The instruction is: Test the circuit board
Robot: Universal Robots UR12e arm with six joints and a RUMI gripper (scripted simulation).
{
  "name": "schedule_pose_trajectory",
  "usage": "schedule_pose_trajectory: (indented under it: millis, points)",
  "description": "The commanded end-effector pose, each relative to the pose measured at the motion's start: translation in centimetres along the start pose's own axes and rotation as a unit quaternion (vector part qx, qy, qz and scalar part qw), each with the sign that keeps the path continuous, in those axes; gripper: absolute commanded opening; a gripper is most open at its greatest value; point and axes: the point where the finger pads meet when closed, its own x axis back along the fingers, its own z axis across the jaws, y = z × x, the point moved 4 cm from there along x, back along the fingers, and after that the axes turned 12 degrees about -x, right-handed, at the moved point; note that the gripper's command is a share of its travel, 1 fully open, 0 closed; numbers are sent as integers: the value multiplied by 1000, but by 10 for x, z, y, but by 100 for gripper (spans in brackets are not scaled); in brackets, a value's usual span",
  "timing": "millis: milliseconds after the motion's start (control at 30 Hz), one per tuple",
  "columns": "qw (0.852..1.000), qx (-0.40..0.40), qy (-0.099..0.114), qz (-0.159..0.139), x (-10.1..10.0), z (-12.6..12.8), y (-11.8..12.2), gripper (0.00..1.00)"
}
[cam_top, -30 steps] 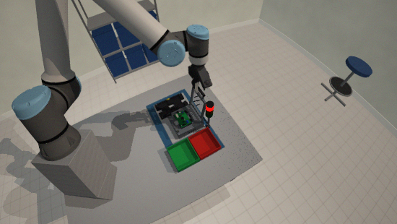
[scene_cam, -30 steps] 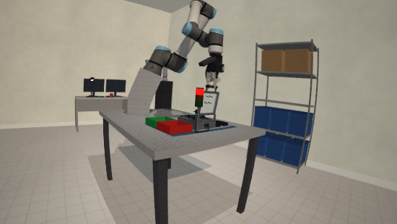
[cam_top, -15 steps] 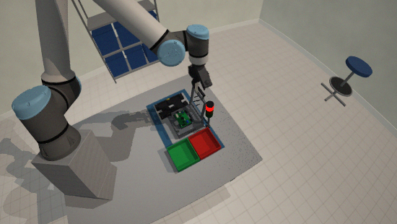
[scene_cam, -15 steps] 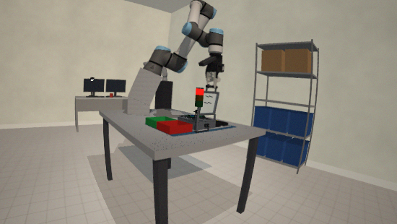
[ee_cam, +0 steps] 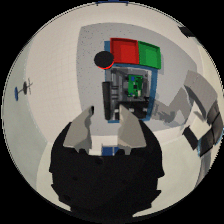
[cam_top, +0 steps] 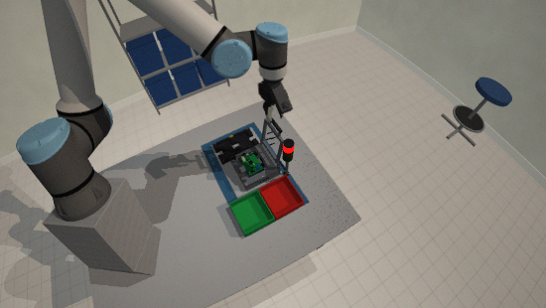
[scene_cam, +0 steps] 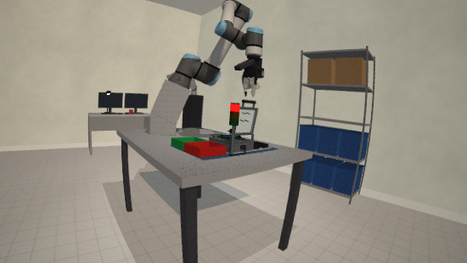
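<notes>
With the lid (cam_top: 264, 134) (scene_cam: 247, 121) (ee_cam: 106, 100) up and the light (cam_top: 288, 149) (scene_cam: 234, 108) (ee_cam: 104, 59) red, the empty gripper (cam_top: 270, 119) (scene_cam: 250, 94) (ee_cam: 106, 106), open a little, needed to pinch the board (cam_top: 252, 163) (scene_cam: 231, 137) (ee_cam: 135, 86) gently and lift it straight up.

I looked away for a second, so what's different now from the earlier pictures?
The tool has risen, now clear above the lid, with nothing between its fingers. The lid still stands open, and the signal light is still red.
</notes>
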Motion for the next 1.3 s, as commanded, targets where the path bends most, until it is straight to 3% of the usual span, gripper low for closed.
schedule_pose_trajectory:
  millis: [0,233,267,1267]
  points:
    - [1000,0,0,0,15,-1,0,30]
    - [1000,0,0,0,22,-1,0,30]
    - [1000,0,0,0,22,-1,0,59]
    - [1000,0,0,0,22,-1,0,59]
